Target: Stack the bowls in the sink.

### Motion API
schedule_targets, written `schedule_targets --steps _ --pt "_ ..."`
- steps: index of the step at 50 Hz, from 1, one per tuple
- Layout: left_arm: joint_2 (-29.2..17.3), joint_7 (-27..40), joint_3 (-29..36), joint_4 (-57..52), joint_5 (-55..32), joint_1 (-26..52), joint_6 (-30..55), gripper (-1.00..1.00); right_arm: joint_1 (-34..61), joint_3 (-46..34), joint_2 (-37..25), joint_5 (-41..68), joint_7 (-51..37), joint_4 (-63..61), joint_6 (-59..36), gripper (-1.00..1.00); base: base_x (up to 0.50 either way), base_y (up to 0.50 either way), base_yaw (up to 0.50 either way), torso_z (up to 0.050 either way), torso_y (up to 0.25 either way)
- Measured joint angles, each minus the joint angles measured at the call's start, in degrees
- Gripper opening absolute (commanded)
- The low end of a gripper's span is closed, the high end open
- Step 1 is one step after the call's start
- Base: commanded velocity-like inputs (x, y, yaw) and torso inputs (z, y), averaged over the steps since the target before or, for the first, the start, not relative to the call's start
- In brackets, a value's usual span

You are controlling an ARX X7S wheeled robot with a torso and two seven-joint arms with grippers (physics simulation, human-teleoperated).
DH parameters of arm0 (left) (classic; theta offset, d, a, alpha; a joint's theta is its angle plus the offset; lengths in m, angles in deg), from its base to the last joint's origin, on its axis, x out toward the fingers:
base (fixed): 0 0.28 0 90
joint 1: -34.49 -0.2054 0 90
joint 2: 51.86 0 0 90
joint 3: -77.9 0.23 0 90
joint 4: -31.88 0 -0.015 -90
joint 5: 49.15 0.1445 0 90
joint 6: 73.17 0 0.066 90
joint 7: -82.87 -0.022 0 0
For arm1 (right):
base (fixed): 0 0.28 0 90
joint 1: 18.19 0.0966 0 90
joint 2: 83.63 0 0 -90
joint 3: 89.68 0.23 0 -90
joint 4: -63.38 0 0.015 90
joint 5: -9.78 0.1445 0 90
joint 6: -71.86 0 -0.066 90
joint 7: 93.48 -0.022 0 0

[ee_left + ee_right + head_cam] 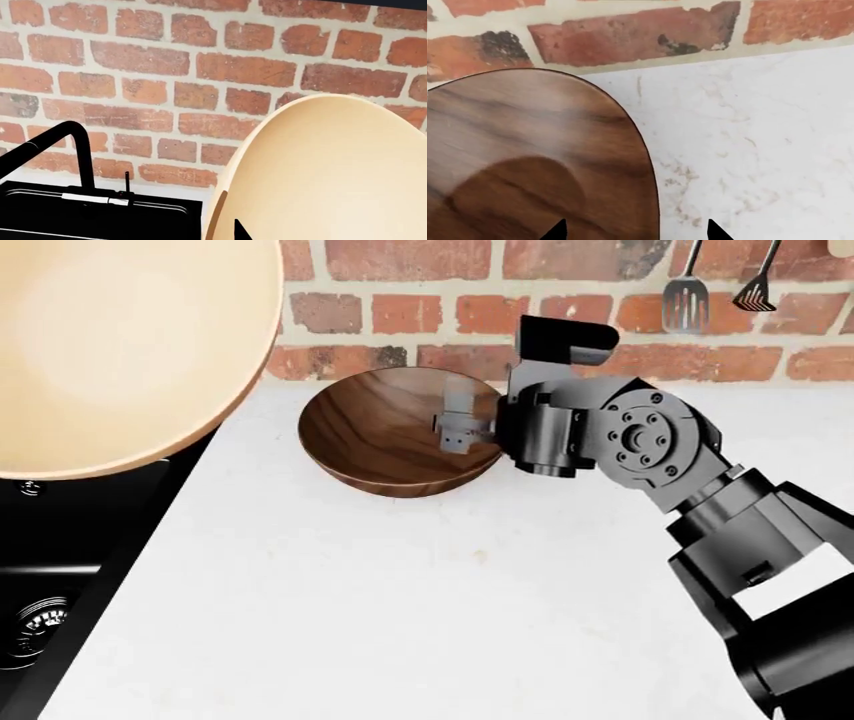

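The smooth pale cream-beige bowl (114,350) hangs raised over the matte black rectangular sink (54,570) at the left, apparently held by the left gripper (239,231), whose closure cannot be told. The right gripper (458,430) straddles the right rim of the dark brown wood-grain bowl (387,435) on the white counter (400,620) near the brick wall (400,310), jaws spread, likely readying a grasp. No writing shows.

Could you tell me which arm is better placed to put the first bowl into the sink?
The left. The cream bowl it carries is raised beside the sink. The right gripper straddles the wooden bowl's rim on the counter, farther from the basin.
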Motion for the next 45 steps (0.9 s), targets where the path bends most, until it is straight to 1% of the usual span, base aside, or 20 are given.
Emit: schedule_targets --steps 19,20,37,45 --pt "-0.2 -0.2 -0.4 -0.1 0.1 -0.5 0.2 -1.0 -1.6 -0.3 -0.1 0.3 1.3 1.0 -0.2 1.0 0.0 0.0 0.0 0.0 0.001" --pt "-0.2 -0.2 -0.5 -0.1 0.1 -0.5 0.1 -1.0 -1.6 -0.4 -0.1 0.4 1.4 1.0 -0.2 -1.0 0.0 0.0 0.0 0.0 0.0" --pt "-0.4 -0.4 -0.8 -0.2 0.4 -1.1 0.0 -1.0 -1.9 0.6 -0.3 -0.1 3.4 -0.2 0.5 -1.0 0.0 0.0 0.0 0.0 0.0" --pt "-0.4 -0.5 -1.0 -0.3 0.6 -1.4 -0.1 -1.0 -2.4 2.4 -1.8 0.8 2.7 -3.8 2.3 -1.0 0.0 0.0 0.0 0.0 0.0"
